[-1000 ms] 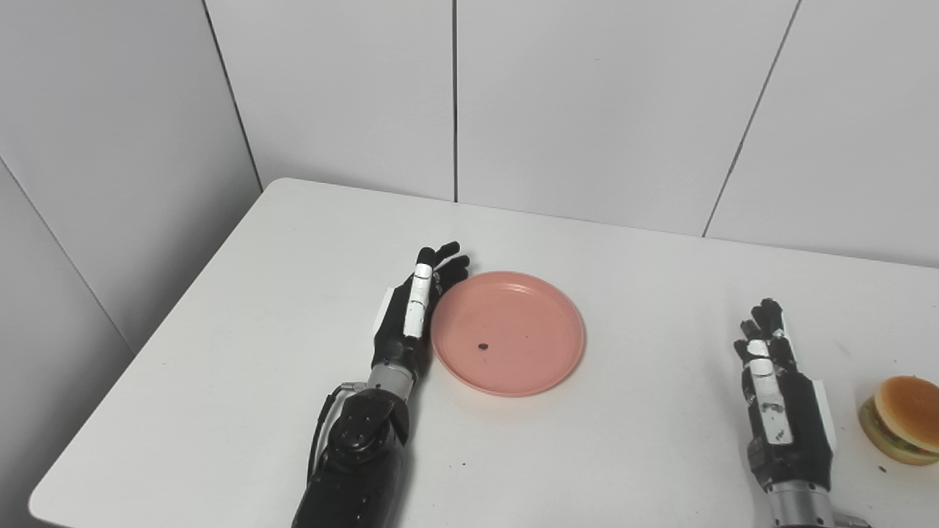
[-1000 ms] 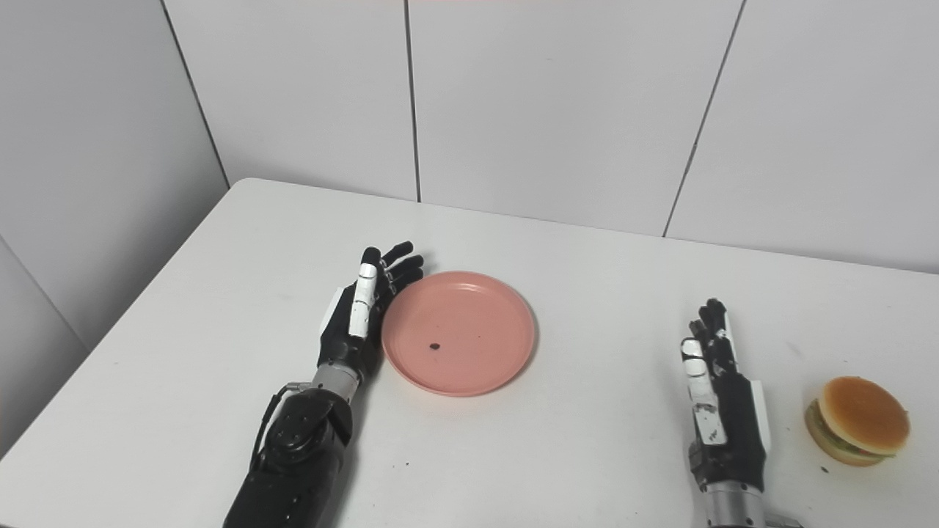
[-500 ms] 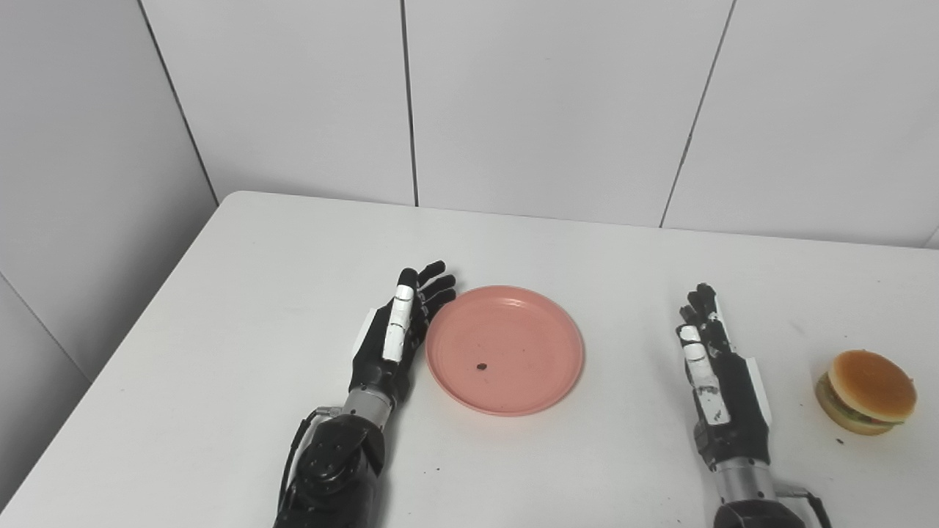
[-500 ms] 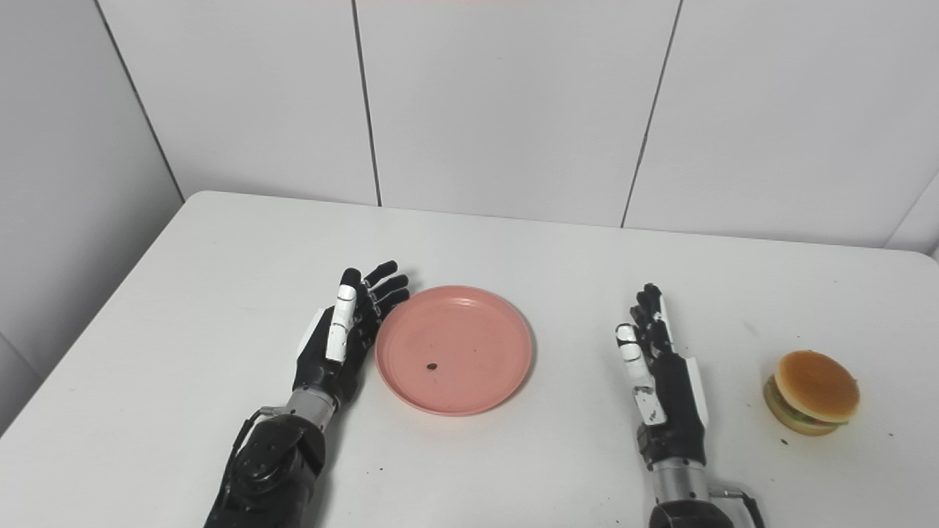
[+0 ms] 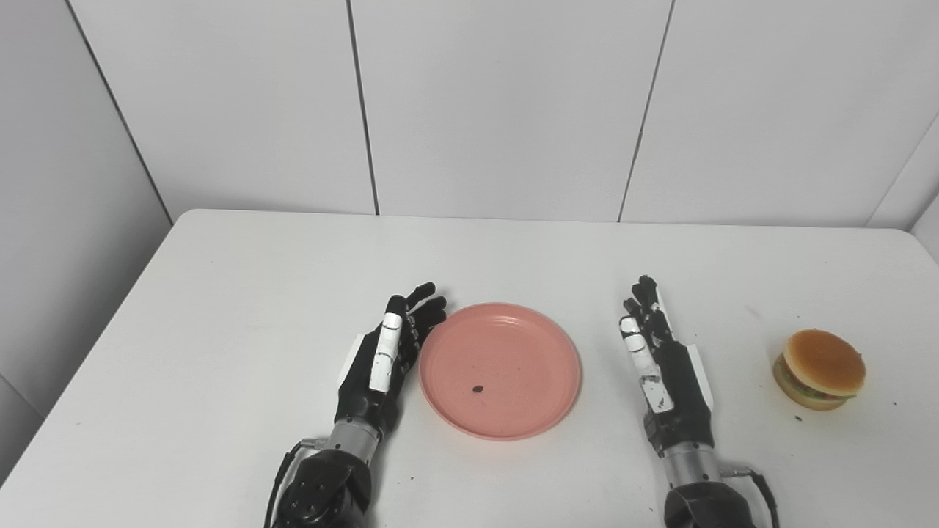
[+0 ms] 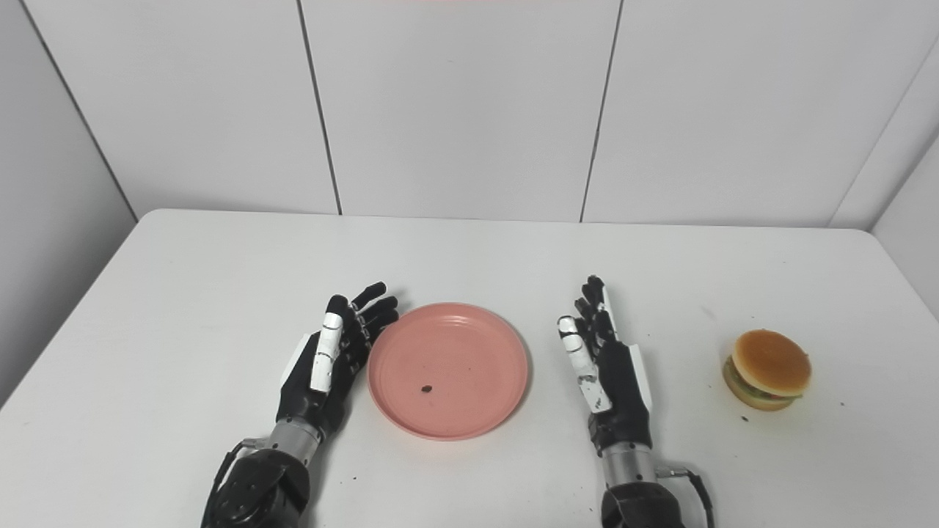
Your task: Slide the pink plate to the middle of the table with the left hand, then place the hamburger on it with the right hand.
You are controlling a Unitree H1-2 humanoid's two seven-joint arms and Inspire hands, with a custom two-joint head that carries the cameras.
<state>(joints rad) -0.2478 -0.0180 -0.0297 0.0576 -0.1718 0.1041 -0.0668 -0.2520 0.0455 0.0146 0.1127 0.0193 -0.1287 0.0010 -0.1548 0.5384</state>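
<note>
Both black forearms get chopped off by the bottom edge. The white table loses its near edge and front corners there too. The tiny dark speck on the round pink plate is too small to tell what it is.

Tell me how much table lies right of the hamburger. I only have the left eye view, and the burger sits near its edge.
Observer: In the right eye view a broad strip of bare table shows to the right of the hamburger, reaching the picture's edge.
Operator: Where does the table's right edge run?
Observer: It slants forward from the back corner and leaves the picture farther back than the hamburger, so it is not seen beside the burger. A side wall stands beyond it.
</note>
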